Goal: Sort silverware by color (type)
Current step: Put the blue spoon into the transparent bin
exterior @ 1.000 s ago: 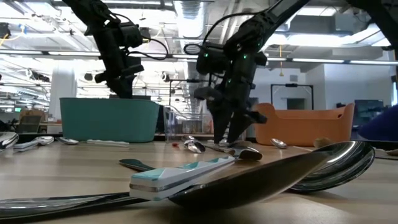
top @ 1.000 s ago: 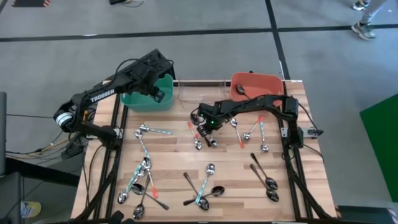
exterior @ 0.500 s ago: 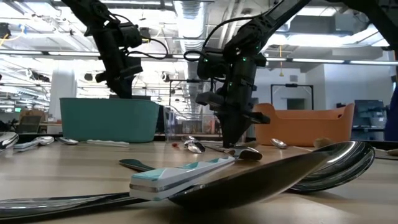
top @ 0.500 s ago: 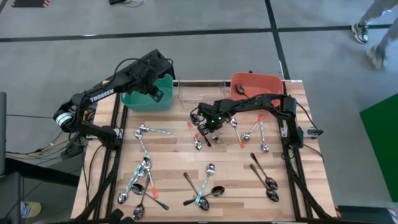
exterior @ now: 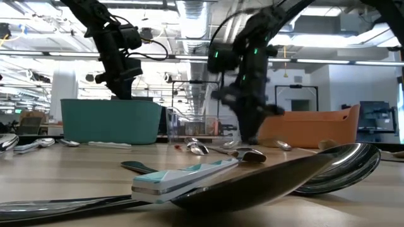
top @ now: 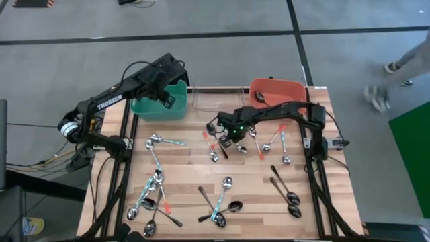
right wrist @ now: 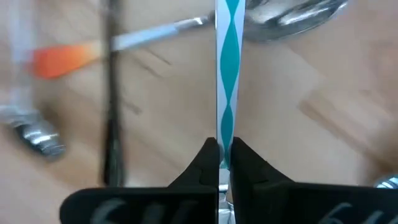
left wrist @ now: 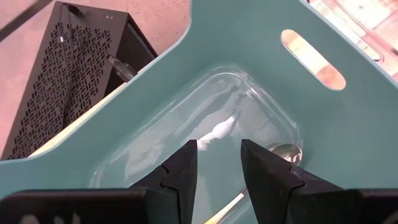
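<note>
My right gripper (top: 230,138) stands over the middle of the table, shut on a spoon with a teal-and-white handle (right wrist: 225,81). The spoon's handle points away from the fingers. Many more spoons lie flat on the wood, with orange (top: 259,149), teal (top: 176,142) or dark (top: 279,181) handles. My left gripper (top: 165,94) hovers open above the teal bin (top: 161,106). One spoon (left wrist: 283,151) lies on that bin's floor, below the fingers (left wrist: 186,168). My right gripper pinches the bowl end of the spoon's teal-and-white handle (right wrist: 224,144) between its two fingertips (right wrist: 205,163). The fingers come nearly straight down from above and grip across the handle. I cannot tell whether the bowl rests on the table.
A clear bin (top: 215,98) and an orange bin (top: 275,91) holding one spoon stand along the far edge. An orange-handled spoon (right wrist: 62,59) and a dark-handled one (right wrist: 112,93) lie beside the held spoon. A person's feet (top: 383,94) show on the floor beyond the right edge.
My right gripper has shut its fingers on the teal-and-white spoon handle. It has then shifted a little toward the table's right edge with the spoon.
</note>
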`<state>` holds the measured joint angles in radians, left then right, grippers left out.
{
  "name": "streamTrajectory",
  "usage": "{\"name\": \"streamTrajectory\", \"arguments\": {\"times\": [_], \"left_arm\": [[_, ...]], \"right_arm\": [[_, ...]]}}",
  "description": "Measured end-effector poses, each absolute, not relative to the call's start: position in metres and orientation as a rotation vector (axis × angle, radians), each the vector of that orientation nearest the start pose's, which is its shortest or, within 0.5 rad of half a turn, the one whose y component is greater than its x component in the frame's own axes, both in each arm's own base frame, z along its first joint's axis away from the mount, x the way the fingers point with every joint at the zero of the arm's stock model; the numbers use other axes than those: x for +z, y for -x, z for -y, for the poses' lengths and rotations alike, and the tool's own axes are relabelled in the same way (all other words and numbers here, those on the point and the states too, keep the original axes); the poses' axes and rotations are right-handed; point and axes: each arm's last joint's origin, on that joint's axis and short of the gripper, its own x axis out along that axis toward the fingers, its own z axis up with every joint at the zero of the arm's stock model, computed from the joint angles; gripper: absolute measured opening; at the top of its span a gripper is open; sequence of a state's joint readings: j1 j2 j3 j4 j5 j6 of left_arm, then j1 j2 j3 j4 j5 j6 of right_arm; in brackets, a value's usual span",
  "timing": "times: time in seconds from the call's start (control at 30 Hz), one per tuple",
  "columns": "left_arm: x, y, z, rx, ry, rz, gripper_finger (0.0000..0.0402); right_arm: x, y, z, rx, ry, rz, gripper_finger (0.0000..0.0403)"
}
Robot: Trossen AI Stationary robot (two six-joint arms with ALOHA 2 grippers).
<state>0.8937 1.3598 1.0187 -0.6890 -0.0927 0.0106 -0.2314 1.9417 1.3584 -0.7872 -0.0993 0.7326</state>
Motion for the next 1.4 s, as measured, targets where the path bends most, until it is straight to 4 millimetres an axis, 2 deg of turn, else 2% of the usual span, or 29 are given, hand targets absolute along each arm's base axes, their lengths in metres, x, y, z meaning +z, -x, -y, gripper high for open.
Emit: {"name": "streamTrajectory", "arguments": {"times": [0.2,0.33,0.5,0.6,0.83,1.0,1.17,1.27,1.4], "left_arm": [[0.254,-0.164,-0.209,0.871,0.378,-1.003,0.0112],[0.254,-0.164,-0.210,0.863,0.354,-1.001,0.0112],[0.258,-0.164,-0.215,0.882,0.347,-0.949,0.0112],[0.268,-0.163,-0.219,0.896,0.343,-0.918,0.0112],[0.291,-0.167,-0.227,0.942,0.300,-0.823,0.0112],[0.293,-0.163,-0.232,1.067,0.314,-0.791,0.0112],[0.293,-0.153,-0.238,1.169,0.369,-0.754,0.0112],[0.293,-0.147,-0.242,1.236,0.419,-0.721,0.0112],[0.291,-0.142,-0.244,1.257,0.536,-0.678,0.0112]], "right_arm": [[0.214,-0.347,0.082,-0.611,-0.838,-1.186,0.0022],[0.240,-0.336,0.096,-0.667,-0.832,-1.056,0.0022],[0.254,-0.329,0.133,-0.721,-0.791,-0.895,0.0022],[0.267,-0.326,0.160,-0.730,-0.763,-0.784,0.0022],[0.293,-0.330,0.221,-0.715,-0.541,-0.662,0.0022],[0.294,-0.334,0.260,-0.672,-0.367,-0.684,0.0022],[0.283,-0.333,0.287,-0.455,-0.294,-0.712,0.0022],[0.278,-0.334,0.294,-0.343,-0.295,-0.705,0.0022],[0.269,-0.330,0.292,-0.216,-0.282,-0.763,0.0022]]}}
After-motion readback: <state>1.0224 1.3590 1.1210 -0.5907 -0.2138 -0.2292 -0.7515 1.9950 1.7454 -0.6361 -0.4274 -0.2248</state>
